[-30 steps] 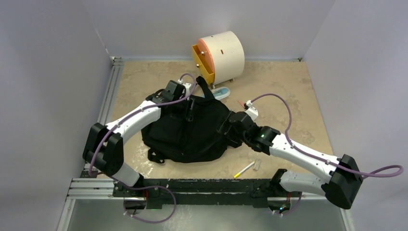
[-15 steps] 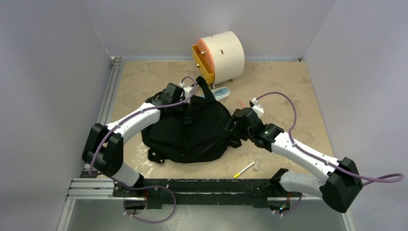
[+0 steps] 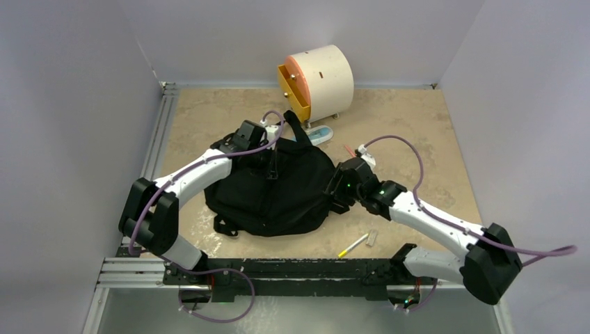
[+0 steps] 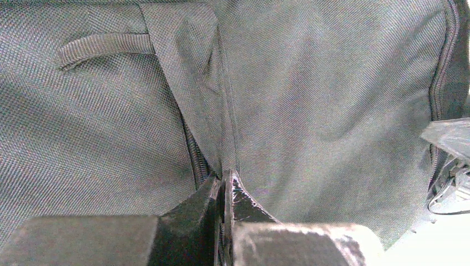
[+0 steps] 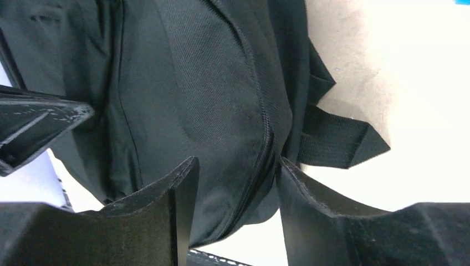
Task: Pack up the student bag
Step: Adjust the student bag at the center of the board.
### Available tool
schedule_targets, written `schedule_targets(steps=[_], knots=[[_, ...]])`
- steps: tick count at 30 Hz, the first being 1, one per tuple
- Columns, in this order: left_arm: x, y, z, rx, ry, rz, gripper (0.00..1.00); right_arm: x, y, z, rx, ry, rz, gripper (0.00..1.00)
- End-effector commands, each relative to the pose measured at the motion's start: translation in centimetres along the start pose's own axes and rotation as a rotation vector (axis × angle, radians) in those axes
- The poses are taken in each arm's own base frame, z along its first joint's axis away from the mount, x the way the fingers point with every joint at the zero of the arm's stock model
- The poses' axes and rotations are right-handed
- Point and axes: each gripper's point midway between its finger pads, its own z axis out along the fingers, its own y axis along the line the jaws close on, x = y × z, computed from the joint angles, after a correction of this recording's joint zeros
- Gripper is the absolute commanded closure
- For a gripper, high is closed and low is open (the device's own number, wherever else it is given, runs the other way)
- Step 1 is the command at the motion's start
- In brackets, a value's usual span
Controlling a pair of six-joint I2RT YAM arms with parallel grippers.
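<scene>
**Bag** (image 3: 275,191): black, soft, lying flat at the centre of the top view on the tan surface (image 3: 431,139). One strap end stands up at its upper edge, and small loops trail at its lower left. The left wrist view shows woven fabric, a sewn loop (image 4: 102,45) at upper left and a zipper (image 4: 195,160) running down towards the fingers.

**Left gripper** (image 4: 224,183): over the middle of the bag, left of centre in the top view. Its fingers are pressed together, pinching a raised fold of bag fabric just beside the zipper.

**Right gripper** (image 5: 235,166): at the bag's right edge. Its fingers are set apart around the bulging zippered side, with fabric filling the gap and touching both. A flat strap (image 5: 338,144) lies on the surface to the right of the fingers.

**Drawer box** (image 3: 320,76): cream cylinder with an orange-yellow front, at top centre.

**Blue-and-white item** (image 3: 319,134): just below the box, near the bag's top.

**Yellow pen** (image 3: 353,245): lower centre-right, well apart from the bag, with a small grey piece (image 3: 372,237) just beside it.
</scene>
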Motion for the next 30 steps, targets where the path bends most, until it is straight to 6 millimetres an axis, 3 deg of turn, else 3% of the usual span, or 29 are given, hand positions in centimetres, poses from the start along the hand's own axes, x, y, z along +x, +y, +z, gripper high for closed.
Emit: schedule_targets(steps=[1,4,8,13,16,21,24,27,30], knots=[[0.5,-1.3,-1.6,0.047,0.006,-0.021,1.00,-0.4,2.1,1.8,-0.073,0.015,-0.056,0.50],[1.4,-1.0,-2.9,0.017,0.002,-0.037,1.00,-1.4,1.5,3.0,-0.019,-0.008,-0.094,0.71],[2.7,-0.8,-4.3,-0.011,0.005,-0.067,1.00,-4.7,1.8,3.7,0.011,-0.082,-0.129,1.00],[3.2,-1.7,-5.3,0.024,0.005,-0.107,1.00,-11.5,1.9,3.9,0.063,-0.209,-0.165,1.00],[3.0,-3.5,-5.3,0.120,0.011,-0.124,1.00,-15.1,3.6,3.9,0.016,-0.263,-0.222,1.00],[1.6,-5.9,-4.1,0.215,-0.007,-0.103,1.00,-17.1,7.5,4.7,-0.090,-0.263,-0.372,1.00],[0.4,-6.5,-3.1,0.228,-0.029,-0.076,0.99,-17.6,8.2,4.8,-0.110,-0.271,-0.401,0.97],[-1.7,-6.3,-3.3,0.195,-0.085,-0.071,0.79,-18.3,7.9,4.0,-0.080,-0.304,-0.385,0.82],[-3.2,-4.7,-4.4,0.102,-0.155,-0.090,0.62,-19.1,6.7,2.2,-0.027,-0.366,-0.351,0.66]])
